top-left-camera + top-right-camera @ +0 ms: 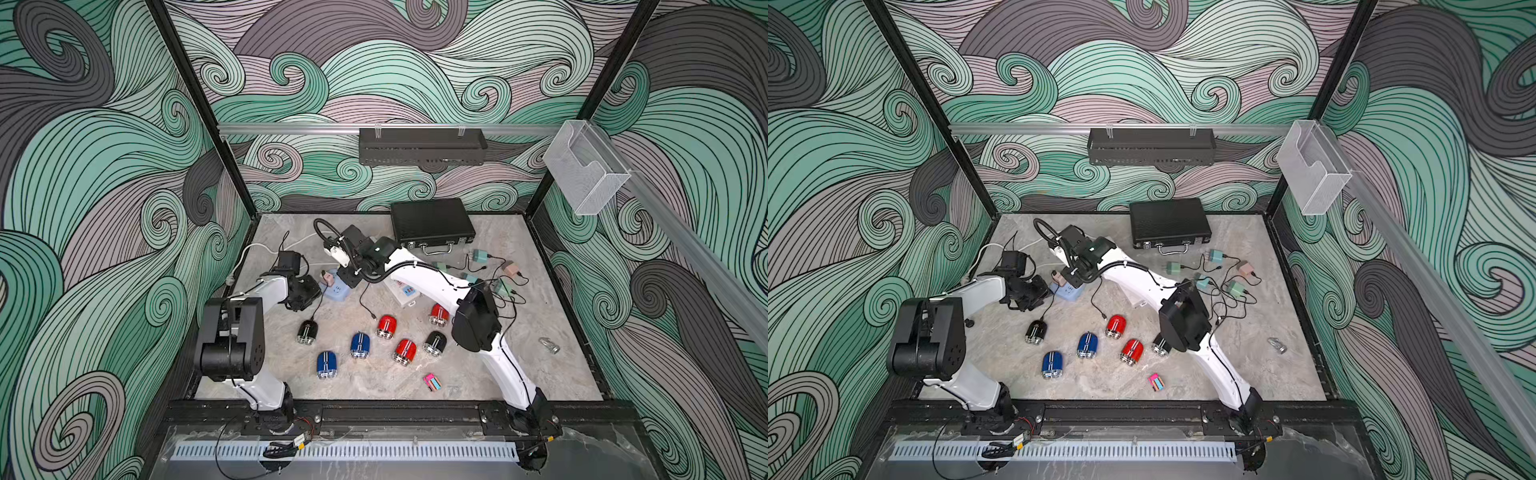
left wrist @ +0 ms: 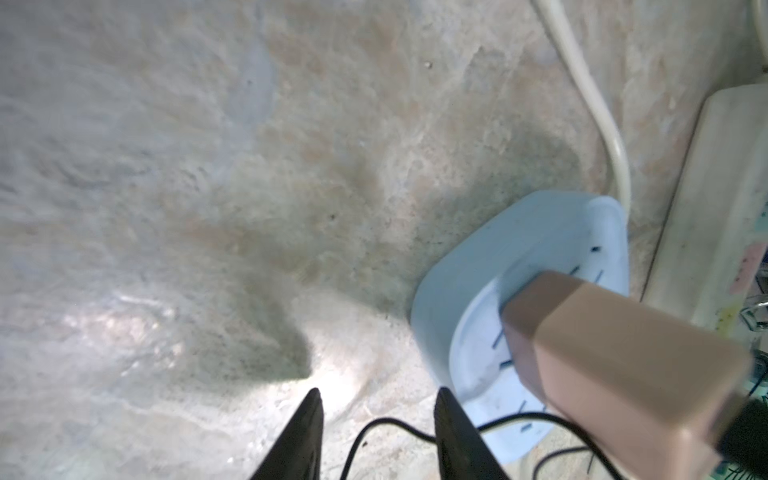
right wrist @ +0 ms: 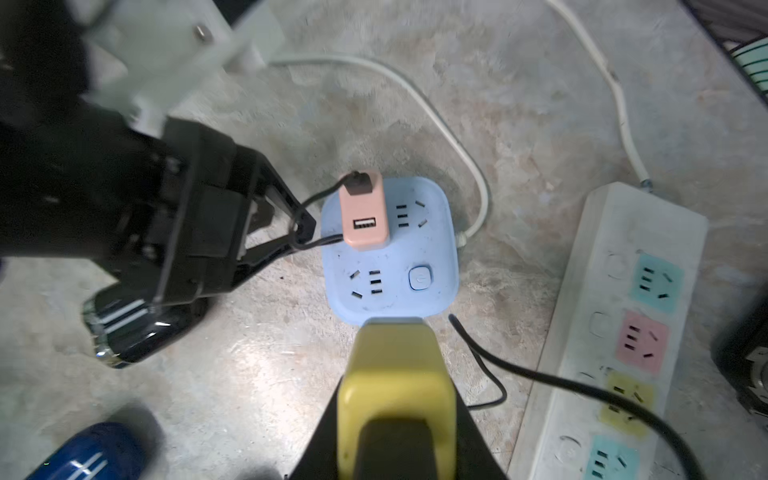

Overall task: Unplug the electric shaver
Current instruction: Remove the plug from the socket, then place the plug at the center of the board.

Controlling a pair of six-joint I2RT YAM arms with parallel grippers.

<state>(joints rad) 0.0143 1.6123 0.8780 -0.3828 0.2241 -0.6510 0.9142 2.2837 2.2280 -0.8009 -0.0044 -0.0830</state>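
The black shaver [image 1: 307, 331] lies on the tabletop [image 1: 478, 374] at about 6 o'clock from the left hand [image 2: 378, 392], near it but apart from its tips. Its black cable [image 3: 320, 196] runs up to the pink charger [image 3: 365, 216], which stands plugged into the blue socket block [image 3: 432, 232]. In both top views, block and charger sit just beside the left hand's tips, at about 2 o'clock. The left hand is released: its fingers [image 2: 453, 432] stand apart with bare tabletop between them, and the cable loops across that gap unpinched. The right hand [image 3: 395, 332], holding a yellow charger, hovers over the block's edge away from the charger. It is clenched. A white power strip [image 3: 623, 232] lies beside the block.
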